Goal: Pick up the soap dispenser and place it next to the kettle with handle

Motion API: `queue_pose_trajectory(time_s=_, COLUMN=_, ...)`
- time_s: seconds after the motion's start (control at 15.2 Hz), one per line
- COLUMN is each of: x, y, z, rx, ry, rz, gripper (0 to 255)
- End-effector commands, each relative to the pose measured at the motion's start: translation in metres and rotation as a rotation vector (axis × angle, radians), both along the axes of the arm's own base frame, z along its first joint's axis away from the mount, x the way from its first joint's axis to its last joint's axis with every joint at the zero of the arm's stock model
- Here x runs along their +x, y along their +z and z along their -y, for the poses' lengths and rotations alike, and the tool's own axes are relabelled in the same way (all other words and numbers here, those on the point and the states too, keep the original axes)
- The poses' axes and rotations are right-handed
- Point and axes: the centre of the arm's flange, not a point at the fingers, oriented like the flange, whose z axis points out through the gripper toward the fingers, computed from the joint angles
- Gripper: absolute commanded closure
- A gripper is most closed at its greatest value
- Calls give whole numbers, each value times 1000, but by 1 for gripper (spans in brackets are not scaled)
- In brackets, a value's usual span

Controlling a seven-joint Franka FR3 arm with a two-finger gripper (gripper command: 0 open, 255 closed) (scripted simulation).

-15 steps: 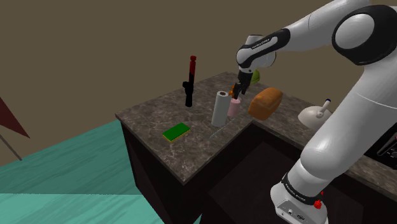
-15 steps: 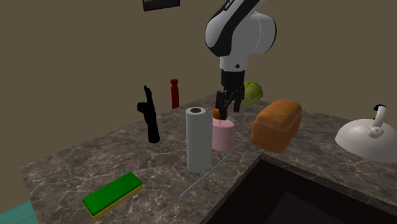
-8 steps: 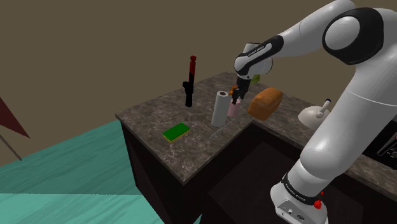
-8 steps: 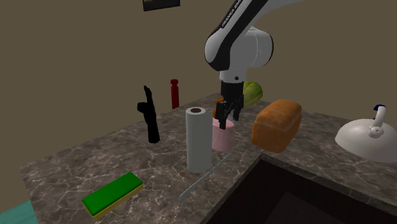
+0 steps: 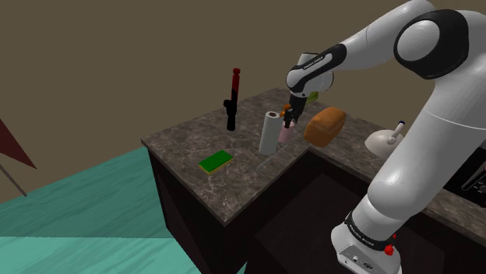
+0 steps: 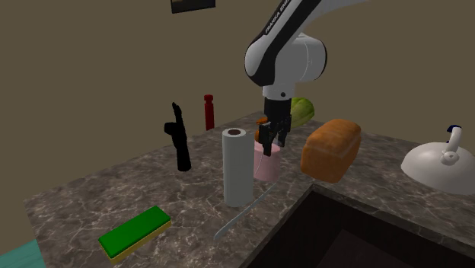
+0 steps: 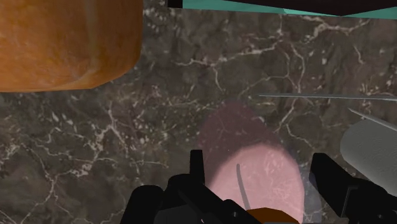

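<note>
The soap dispenser (image 6: pixel 266 164) is a pink cylinder with an orange pump top, standing on the dark marble counter (image 6: pixel 114 190) between a white paper roll (image 6: pixel 237 167) and a loaf of bread (image 6: pixel 331 150). My black gripper (image 6: pixel 272 141) comes straight down over its top. In the wrist view the two fingers (image 7: pixel 198 167) sit against opposite sides of the pink dispenser (image 7: pixel 251 159), clasping it. The dispenser (image 5: pixel 286 135) still rests on the counter under the gripper (image 5: pixel 288 121). The white kettle with handle (image 6: pixel 440 164) stands beyond the loaf at the second exterior view's right; in the shoulder view the kettle (image 5: pixel 383 142) is right of the bread.
The paper roll (image 5: pixel 269 132) stands close beside the dispenser and the loaf (image 5: pixel 325 125) on the other side. A green sponge (image 6: pixel 135 232), a black bottle (image 6: pixel 180 145), a red bottle (image 6: pixel 208 112), a green object (image 6: pixel 303 111) and a thin metal rod (image 6: pixel 240 216) share the counter. A sink recess (image 6: pixel 365 236) opens in front.
Over the last second the gripper came down around the dispenser's top. Since half a second ago the arm has stayed put and the fingers have come in against the dispenser.
</note>
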Motion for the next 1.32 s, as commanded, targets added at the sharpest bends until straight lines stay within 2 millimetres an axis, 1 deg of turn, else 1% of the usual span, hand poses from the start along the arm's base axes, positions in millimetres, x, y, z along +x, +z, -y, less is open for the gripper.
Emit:
queue_pose_trajectory(time_s=0.0, x=0, y=0, z=0, rx=0, ry=0, rz=-1, gripper=255)
queue_pose_trajectory(time_s=0.53, x=0, y=0, z=0, rx=0, ry=0, rz=-1, gripper=255)
queue_pose_trajectory(time_s=1.25, x=0, y=58, z=0, rx=0, ry=0, rz=-1, gripper=255)
